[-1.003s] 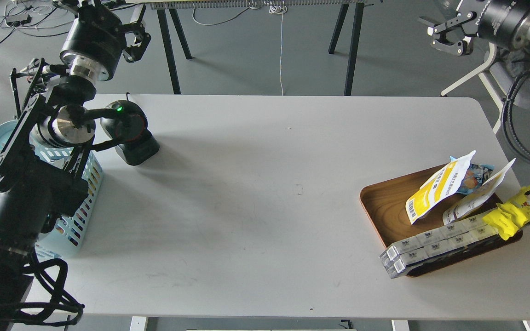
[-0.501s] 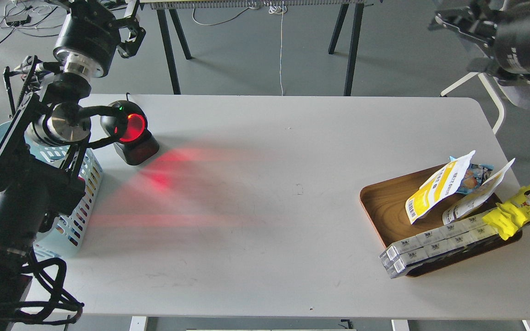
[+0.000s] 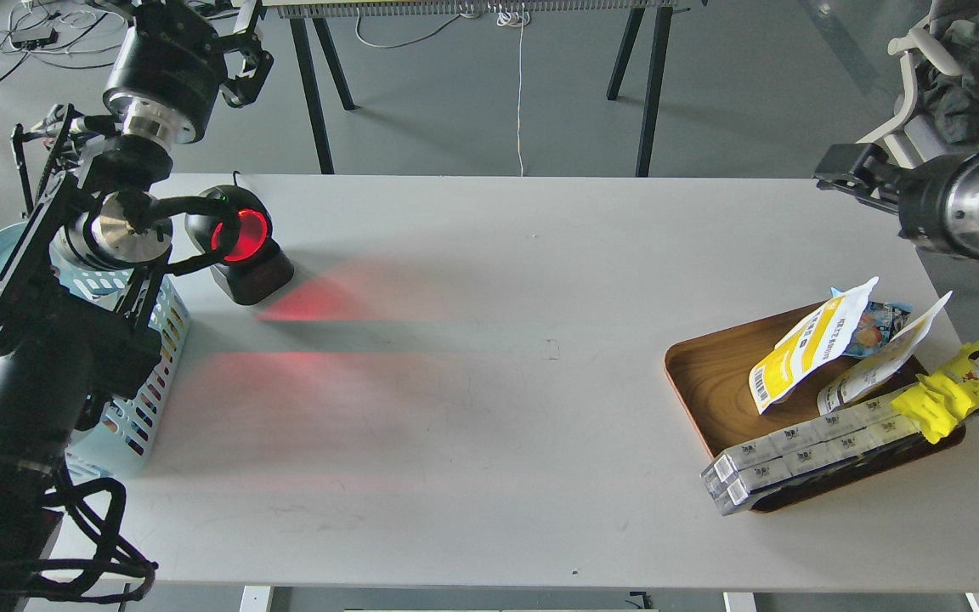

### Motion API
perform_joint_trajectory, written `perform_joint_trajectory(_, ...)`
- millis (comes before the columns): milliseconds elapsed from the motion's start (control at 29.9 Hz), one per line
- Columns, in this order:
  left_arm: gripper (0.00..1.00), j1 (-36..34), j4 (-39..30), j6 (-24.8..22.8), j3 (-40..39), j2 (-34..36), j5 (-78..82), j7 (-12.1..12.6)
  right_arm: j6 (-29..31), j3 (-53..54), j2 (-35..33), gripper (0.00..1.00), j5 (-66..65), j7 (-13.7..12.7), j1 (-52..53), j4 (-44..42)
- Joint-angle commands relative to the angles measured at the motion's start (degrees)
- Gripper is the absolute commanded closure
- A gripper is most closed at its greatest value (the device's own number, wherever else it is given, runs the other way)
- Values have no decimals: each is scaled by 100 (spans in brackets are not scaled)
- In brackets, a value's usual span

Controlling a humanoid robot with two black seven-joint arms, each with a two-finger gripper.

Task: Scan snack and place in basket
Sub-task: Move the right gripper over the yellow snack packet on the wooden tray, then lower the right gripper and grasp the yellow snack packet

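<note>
While your right arm's fingers (image 3: 838,170) have dropped toward the counter (image 3: 489,382), grip unreadable, the yellow-and-white stand-up pouch (image 3: 804,353) waits below them, ungrasped.

Snack (image 3: 804,353) in tray (image 3: 710,374), table's (image 3: 489,425) rt.

Lighting: bright, even, diffuse daylight; no harsh glare. Table (image 3: 489,476): pale grey, softly lit, with faint broad shadows below the left arm. Scanner (image 3: 239,246): window glows red, throwing two blurred red bands across the tabletop toward the centre. Tray (image 3: 710,382): mild sheen on the wood grain. Focus: sharp overall; right arm's end at the upper right edge slightly soft. Edges: slight wide-angle bowing.
</note>
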Motion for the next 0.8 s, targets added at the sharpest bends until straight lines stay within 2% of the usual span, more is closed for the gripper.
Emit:
perform_joint_trajectory(0,0,1,1,10,2,-9,1,1,-99,202,-16,1,154,7,-169,-5)
perform_joint_trajectory(368,0,1,1,45,28,-35,1,-8,103,457,-1000,2,164,42,-626,4)
perform_joint_trajectory(602,0,-8,1,54,55,-35,1,1,42,1098,-1045,2,94,60,-1469,4)
perform_joint_trajectory(769,0,1,1,54,55,-9,1,1,15,1213,-1054,3,58,69,-1681,4)
